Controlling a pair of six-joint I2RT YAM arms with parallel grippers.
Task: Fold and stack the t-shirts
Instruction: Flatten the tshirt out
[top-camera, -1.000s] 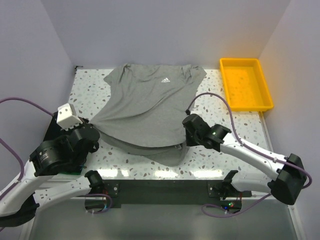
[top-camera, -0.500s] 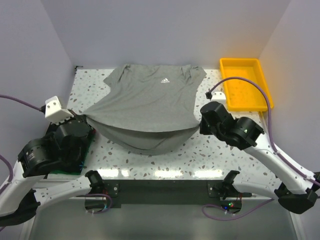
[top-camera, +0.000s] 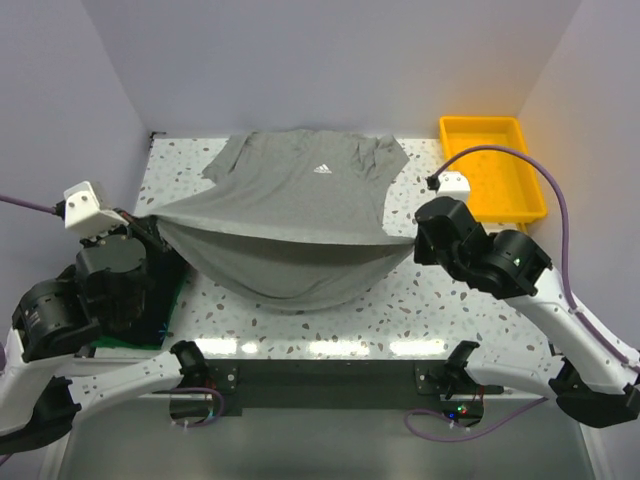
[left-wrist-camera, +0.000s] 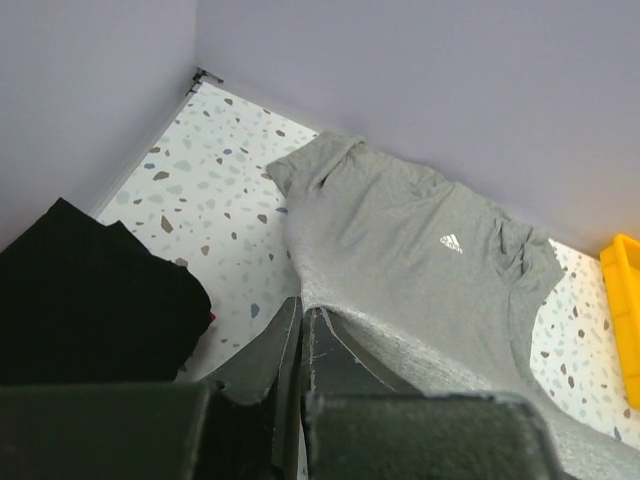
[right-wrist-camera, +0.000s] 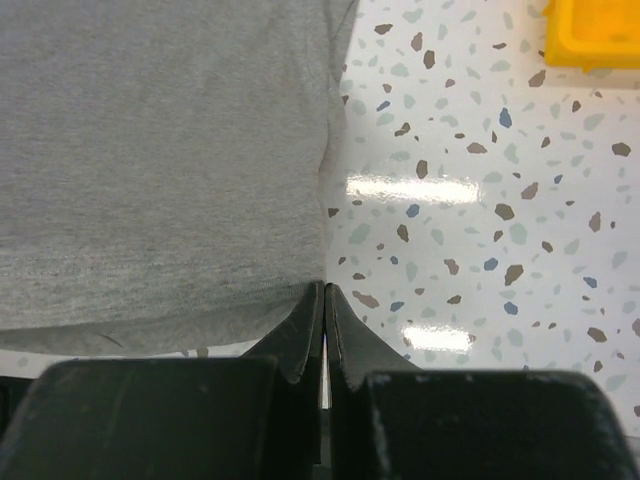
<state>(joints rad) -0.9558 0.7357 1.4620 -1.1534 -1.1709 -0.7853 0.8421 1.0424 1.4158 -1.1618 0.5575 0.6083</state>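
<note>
grey t-shirt (top-camera: 300, 195) looks soft, light and limp, sagging at centre frame; left gripper (left-wrist-camera: 302, 312) and right gripper (right-wrist-camera: 323, 295) each clamp tight on a lower corner, sensible holds.

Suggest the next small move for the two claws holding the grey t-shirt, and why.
The left claw and right claw each pinch a hem corner of the grey t-shirt, stretched taut between them, while its upper half lies flat. So probably carry both toward the far wall, laying the hem over the chest.
</note>
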